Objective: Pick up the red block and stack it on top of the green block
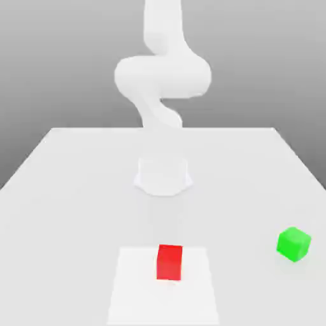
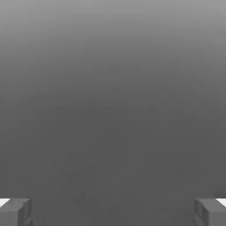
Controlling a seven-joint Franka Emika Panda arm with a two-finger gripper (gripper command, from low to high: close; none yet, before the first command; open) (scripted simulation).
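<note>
Reaching comes first: red block (image 1: 169,262) sits near-centre on the table (image 1: 76,165), green block (image 1: 294,243) well off to its right. Gripper (image 2: 113,212) is wide open and empty, so I'd bring it over red, point it down, lower it to straddle red squarely, then close.

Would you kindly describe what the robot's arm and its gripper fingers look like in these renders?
The arm is plain pale white, built of smooth rounded, bulbous segments, rising from a rounded white base on the table. No cables or markings are visible. In the hand view, the gripper has blocky grey fingertips with squared edges and lighter corners.
</note>
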